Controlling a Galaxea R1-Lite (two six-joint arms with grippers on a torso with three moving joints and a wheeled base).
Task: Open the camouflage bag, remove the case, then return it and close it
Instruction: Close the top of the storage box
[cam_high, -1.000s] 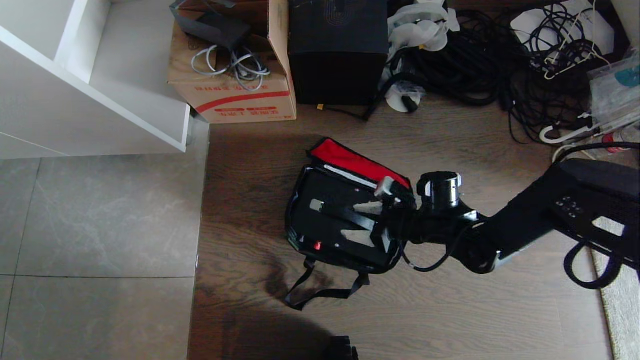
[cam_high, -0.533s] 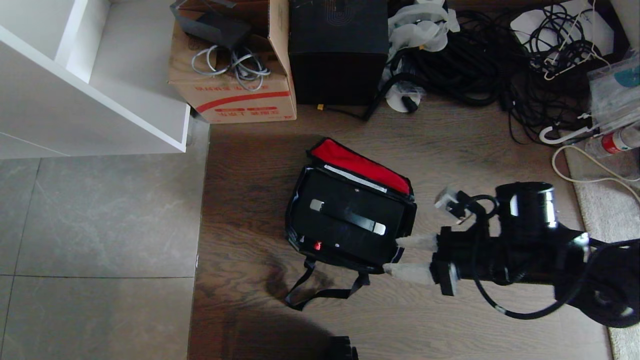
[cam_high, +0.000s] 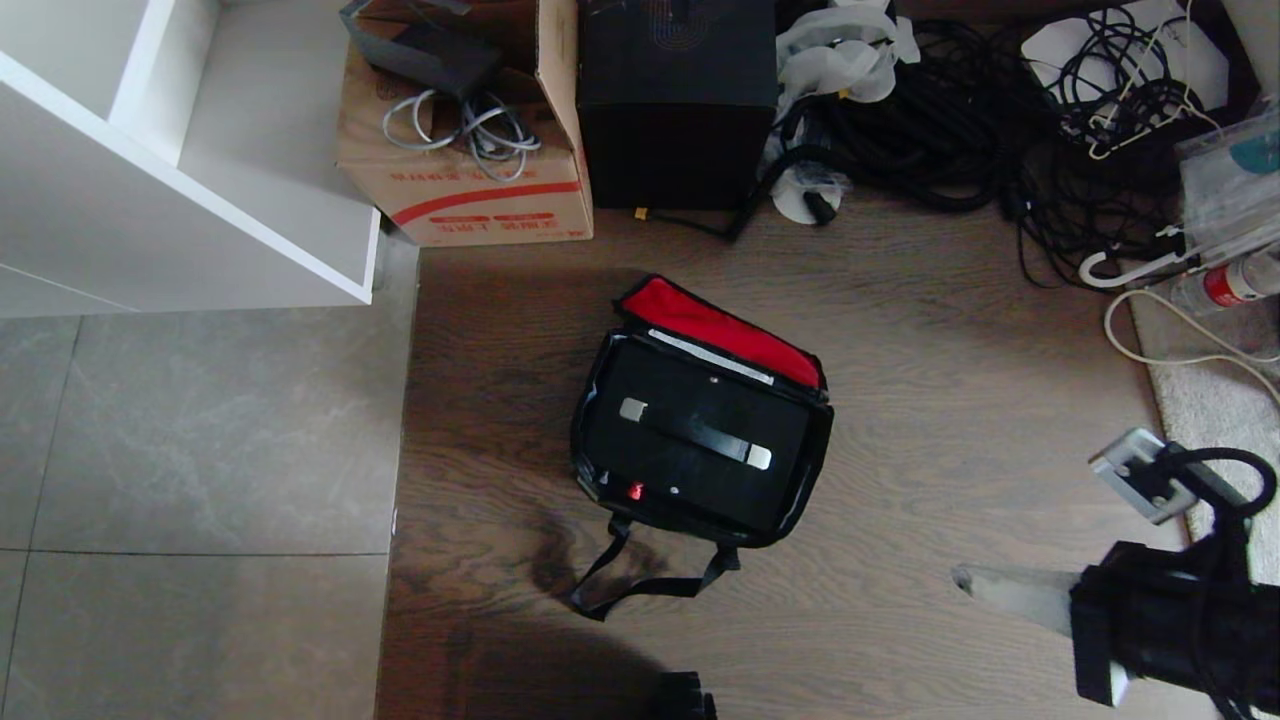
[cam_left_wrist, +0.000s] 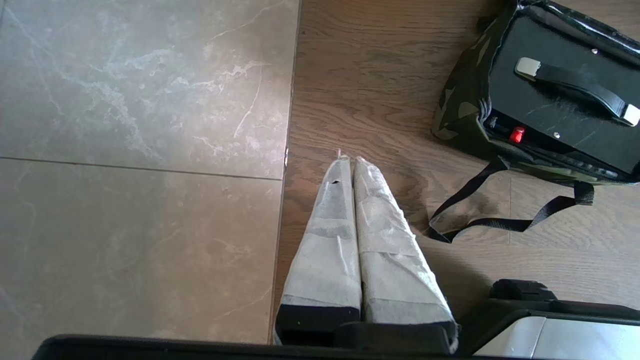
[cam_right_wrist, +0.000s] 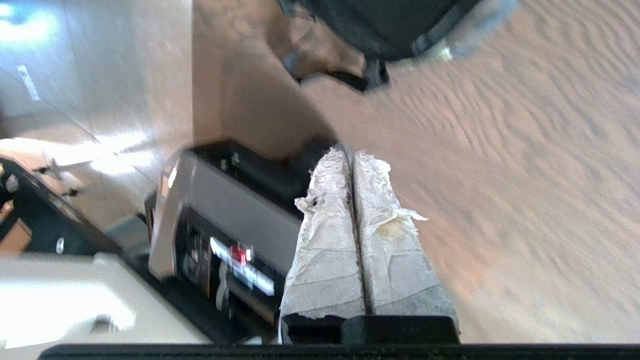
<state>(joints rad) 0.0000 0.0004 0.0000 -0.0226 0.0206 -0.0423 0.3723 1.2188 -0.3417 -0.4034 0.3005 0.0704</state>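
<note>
The camouflage bag (cam_high: 597, 395) lies open on the wooden floor in the middle of the head view, its red-lined lid (cam_high: 715, 328) folded back. The flat black case (cam_high: 690, 455) sits inside it, handle up, a red spot at its near edge. In the left wrist view the same bag (cam_left_wrist: 462, 112) and case (cam_left_wrist: 560, 107) show with the black strap (cam_left_wrist: 480, 220) trailing on the floor. My right gripper (cam_high: 962, 580) is low at the right, well clear of the bag, shut and empty (cam_right_wrist: 351, 156). My left gripper (cam_left_wrist: 349, 161) hangs shut over the floor, near the strap.
A cardboard box with a red stripe (cam_high: 470, 190) and a tall black box (cam_high: 678, 110) stand behind the bag. Tangled black cables (cam_high: 1000, 130) fill the back right. A white shelf unit (cam_high: 190, 170) is at the left; a pale rug (cam_high: 1215, 420) at the right.
My right arm has pulled back from over the case to the lower right of the view, and its jaws have gone from open to shut. The bag and case stay put.
</note>
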